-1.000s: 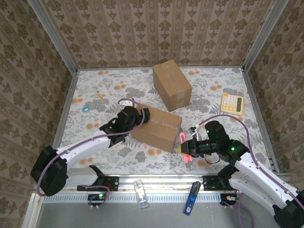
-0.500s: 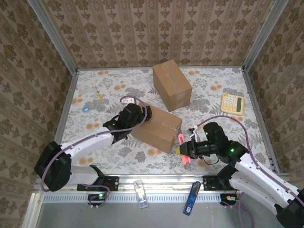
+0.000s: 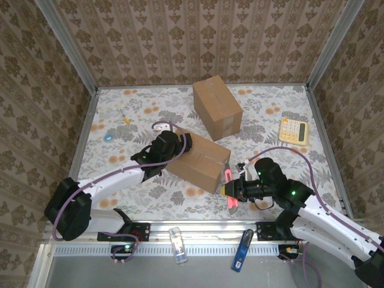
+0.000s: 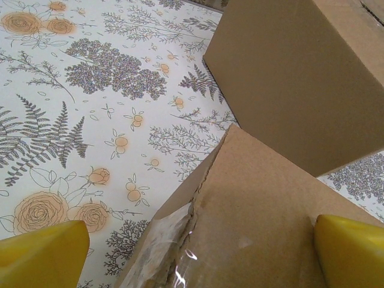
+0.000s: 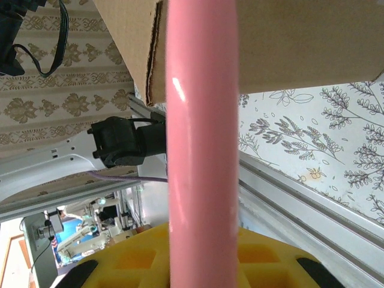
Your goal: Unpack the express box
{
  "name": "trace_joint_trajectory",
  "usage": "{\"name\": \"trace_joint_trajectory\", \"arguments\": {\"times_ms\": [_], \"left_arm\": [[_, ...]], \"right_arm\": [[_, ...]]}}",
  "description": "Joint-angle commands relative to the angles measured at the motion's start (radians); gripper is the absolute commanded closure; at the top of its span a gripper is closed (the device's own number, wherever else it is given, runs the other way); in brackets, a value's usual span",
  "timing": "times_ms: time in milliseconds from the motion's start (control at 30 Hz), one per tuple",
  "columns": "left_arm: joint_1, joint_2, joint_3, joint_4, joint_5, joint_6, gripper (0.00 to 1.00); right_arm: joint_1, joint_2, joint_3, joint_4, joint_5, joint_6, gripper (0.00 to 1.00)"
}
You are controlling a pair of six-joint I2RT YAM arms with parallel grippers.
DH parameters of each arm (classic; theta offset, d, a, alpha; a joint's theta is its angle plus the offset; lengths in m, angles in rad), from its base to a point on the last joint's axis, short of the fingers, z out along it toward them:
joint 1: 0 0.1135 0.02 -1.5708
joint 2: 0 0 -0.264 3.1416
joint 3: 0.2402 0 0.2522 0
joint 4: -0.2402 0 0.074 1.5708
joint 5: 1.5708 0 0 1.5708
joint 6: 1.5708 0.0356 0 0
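Left gripper (image 3: 180,146) stands spread wide over the left end of the express box (image 3: 201,163), which lies a little nearer than the middle of the table (image 3: 120,165); it clamps nothing. Right gripper (image 3: 235,189) is closed on a pink tool (image 3: 230,185), held just off the box's right end, toward the table's near edge.

As I judge the risks, the left fingers sit astride the box without pressing it, so a push from the tool could slide or turn the box instead of parting its seal. The tool is long and seems to be gripped near its middle, so it may twist in the grip if it meets the cardboard at an angle. A second box (image 3: 217,108) sits just behind, toward the far edge, and could be nudged if the first one slides.

The left wrist view gives what the overhead one cannot. A corner of the box (image 4: 258,204) lies between the yellow fingertips (image 4: 42,255), with what looks like clear tape (image 4: 171,243) over a torn edge, though that part is blurred. The right wrist view shows the tool (image 5: 201,120) running straight up across the box (image 5: 270,42); whether they touch I cannot tell.
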Motion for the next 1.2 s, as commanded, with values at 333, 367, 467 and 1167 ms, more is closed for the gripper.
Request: {"name": "trace_joint_trajectory", "arguments": {"times_ms": [333, 367, 467, 1167], "left_arm": [[-0.008, 0.187, -0.133, -0.425, 0.047, -0.028, 0.05], [-0.007, 0.189, -0.134, -0.424, 0.047, -0.028, 0.05], [-0.007, 0.193, -0.133, -0.422, 0.048, -0.027, 0.05], [-0.005, 0.225, -0.121, -0.415, 0.06, -0.015, 0.05]], "right_arm": [[0.138, -0.031, 0.014, 0.062, 0.044, 0.066, 1.0], [0.147, -0.031, 0.014, 0.063, 0.051, 0.066, 1.0], [0.17, -0.03, 0.017, 0.067, 0.072, 0.071, 1.0], [0.315, -0.056, 0.08, -0.072, 0.249, 0.085, 1.0]]}}
